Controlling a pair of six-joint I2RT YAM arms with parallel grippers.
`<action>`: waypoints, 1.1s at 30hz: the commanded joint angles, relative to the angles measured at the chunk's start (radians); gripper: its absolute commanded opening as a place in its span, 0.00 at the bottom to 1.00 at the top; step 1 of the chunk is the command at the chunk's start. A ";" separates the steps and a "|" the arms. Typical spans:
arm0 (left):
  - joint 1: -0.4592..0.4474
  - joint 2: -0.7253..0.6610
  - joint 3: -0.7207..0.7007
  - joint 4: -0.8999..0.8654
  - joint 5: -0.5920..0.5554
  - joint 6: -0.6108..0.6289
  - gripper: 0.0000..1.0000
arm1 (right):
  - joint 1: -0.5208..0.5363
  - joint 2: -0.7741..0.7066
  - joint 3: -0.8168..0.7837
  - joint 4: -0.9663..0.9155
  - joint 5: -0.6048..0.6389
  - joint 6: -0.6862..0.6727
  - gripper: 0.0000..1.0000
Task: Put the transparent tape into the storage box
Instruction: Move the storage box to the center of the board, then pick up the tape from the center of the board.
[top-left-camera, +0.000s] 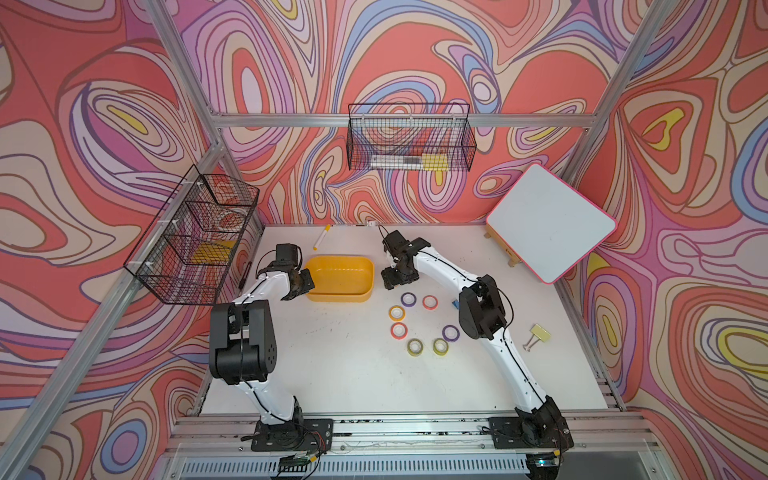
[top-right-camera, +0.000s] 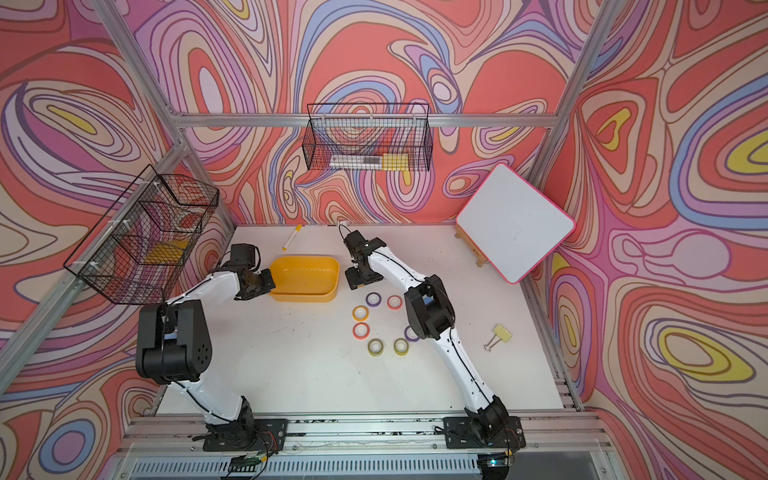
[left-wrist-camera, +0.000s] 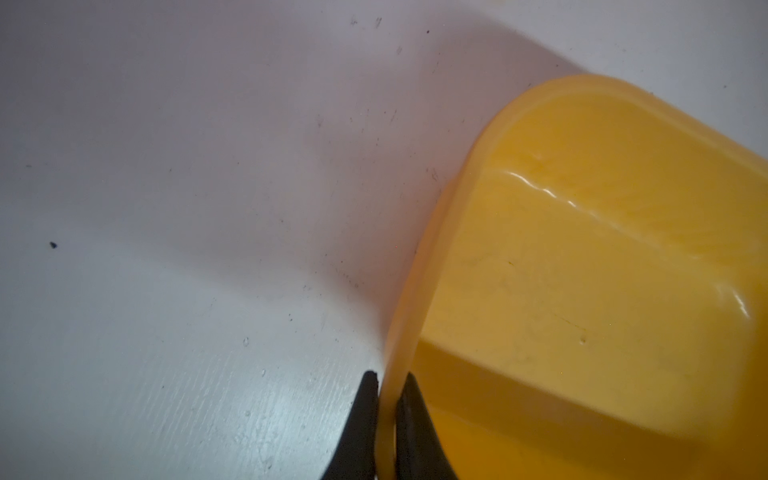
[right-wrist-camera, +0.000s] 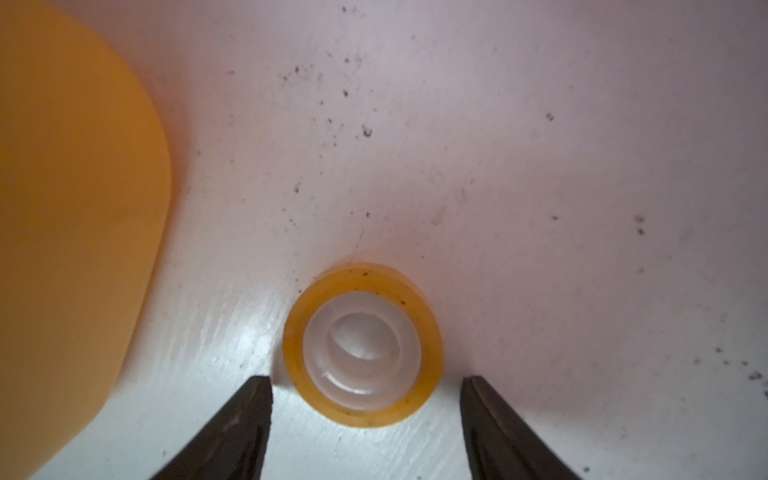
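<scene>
The left gripper (left-wrist-camera: 386, 384) was clamped narrow on the rim of the yellow-orange tray (left-wrist-camera: 582, 257), with one finger inside the wall and one outside, at the tray's end on the left arm's side. The right gripper (right-wrist-camera: 365, 380) hung low over the white table (right-wrist-camera: 540, 166) just beside the tray's other end. Its jaws were wide and gripped nothing, and a yellow-orange tape roll (right-wrist-camera: 361, 276) lay flat between the fingertips, clear of both. In a top view more rolls lay flat on the table outside the tray, in a loose ring: a purple roll (top-left-camera: 409, 299), a red roll (top-left-camera: 430, 302), an orange roll (top-left-camera: 397, 313), a red-orange roll (top-left-camera: 399, 330), a second purple roll (top-left-camera: 450, 332), an olive roll (top-left-camera: 414, 347) and another olive roll (top-left-camera: 440, 346).
</scene>
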 joint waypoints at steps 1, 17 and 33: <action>0.005 -0.053 -0.053 0.012 0.003 0.009 0.04 | 0.003 -0.004 -0.016 -0.003 0.003 0.007 0.74; -0.016 -0.394 -0.296 -0.092 -0.021 -0.110 0.00 | 0.003 -0.025 -0.063 0.004 0.010 -0.012 0.73; -0.031 -0.391 -0.355 -0.084 0.042 -0.171 0.00 | 0.020 0.020 -0.035 0.082 0.026 -0.088 0.72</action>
